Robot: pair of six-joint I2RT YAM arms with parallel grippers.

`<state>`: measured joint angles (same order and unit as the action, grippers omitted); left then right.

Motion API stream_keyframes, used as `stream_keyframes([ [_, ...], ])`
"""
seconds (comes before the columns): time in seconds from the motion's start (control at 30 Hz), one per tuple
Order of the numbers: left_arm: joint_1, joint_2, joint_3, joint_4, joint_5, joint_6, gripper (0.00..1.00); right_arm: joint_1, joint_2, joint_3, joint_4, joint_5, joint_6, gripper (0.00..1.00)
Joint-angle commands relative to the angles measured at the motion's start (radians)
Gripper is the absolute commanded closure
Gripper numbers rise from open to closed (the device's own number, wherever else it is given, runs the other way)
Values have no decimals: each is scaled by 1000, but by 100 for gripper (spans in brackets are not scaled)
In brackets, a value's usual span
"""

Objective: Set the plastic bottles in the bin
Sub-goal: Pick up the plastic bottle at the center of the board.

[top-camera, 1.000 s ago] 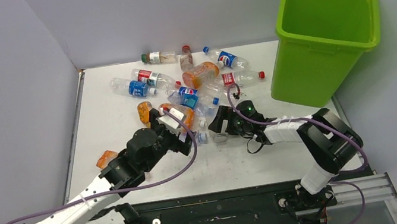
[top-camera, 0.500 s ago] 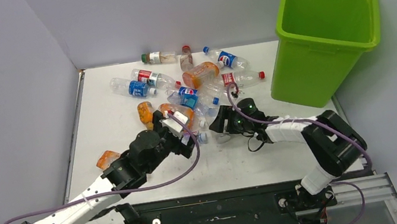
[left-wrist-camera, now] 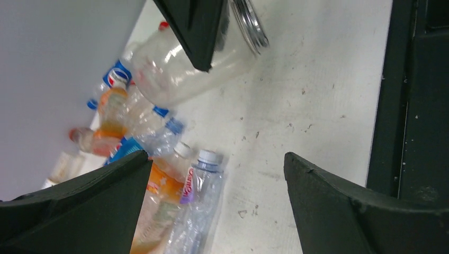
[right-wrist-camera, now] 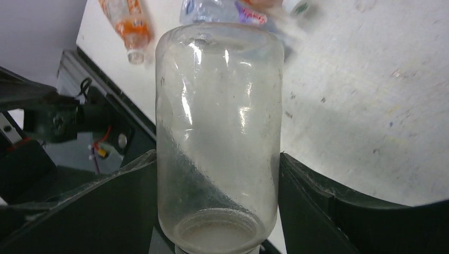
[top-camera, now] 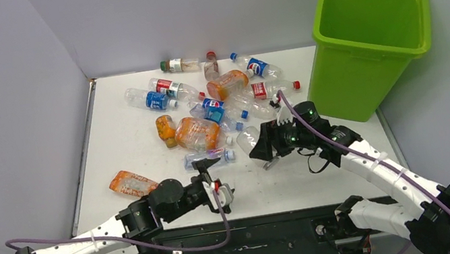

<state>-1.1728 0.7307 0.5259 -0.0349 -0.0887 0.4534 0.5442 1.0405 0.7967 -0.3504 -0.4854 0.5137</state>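
Observation:
My right gripper [top-camera: 260, 149] is shut on a clear unlabelled bottle [top-camera: 248, 138], which hangs a little above the table in front of the pile. In the right wrist view this bottle [right-wrist-camera: 217, 121] fills the gap between both fingers [right-wrist-camera: 317, 211], mouth toward the camera. The lime-green bin [top-camera: 366, 43] stands at the back right, apart from the held bottle. My left gripper [top-camera: 217, 181] is open near the front edge with nothing in it. Just beyond it lie a clear bottle [left-wrist-camera: 196, 211] and an orange bottle [left-wrist-camera: 159, 196]. Several more bottles [top-camera: 212, 108] are piled mid-table.
An orange bottle [top-camera: 132, 181] lies alone at the left. More bottles [top-camera: 175, 64] lie along the back wall. The table's left rim [top-camera: 87, 155] and the black front rail [top-camera: 260, 234] bound the surface. Grey walls close in on three sides.
My right gripper has shut on the clear bottle, lifted it and carried it a little to the right. The left arm has drawn back to the front edge, uncovering the orange bottles.

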Motion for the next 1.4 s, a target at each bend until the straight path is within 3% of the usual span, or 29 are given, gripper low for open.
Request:
stream_keyframes([
  [0.0, -122, -14, 41, 65, -93, 274, 4, 28, -62, 64, -229, -136, -79, 95],
  [0.17, -238, 86, 42, 36, -257, 506, 4, 92, -97, 83, -304, -172, -117, 95],
  [0.43, -239, 178, 88, 103, -259, 679, 4, 132, -119, 66, -297, -202, -108, 95],
  [1.0, -214, 345, 147, 153, -171, 747, 0, 224, -89, 74, -244, -194, -76, 95],
  [1.13, -211, 358, 144, 166, -162, 734, 17, 250, -85, 80, -234, -182, -66, 95],
  [1.3, -211, 348, 125, 189, -165, 716, 47, 262, -76, 95, -231, -173, -66, 91],
  [1.37, -211, 337, 117, 190, -167, 713, 55, 263, -80, 109, -227, -172, -66, 57],
])
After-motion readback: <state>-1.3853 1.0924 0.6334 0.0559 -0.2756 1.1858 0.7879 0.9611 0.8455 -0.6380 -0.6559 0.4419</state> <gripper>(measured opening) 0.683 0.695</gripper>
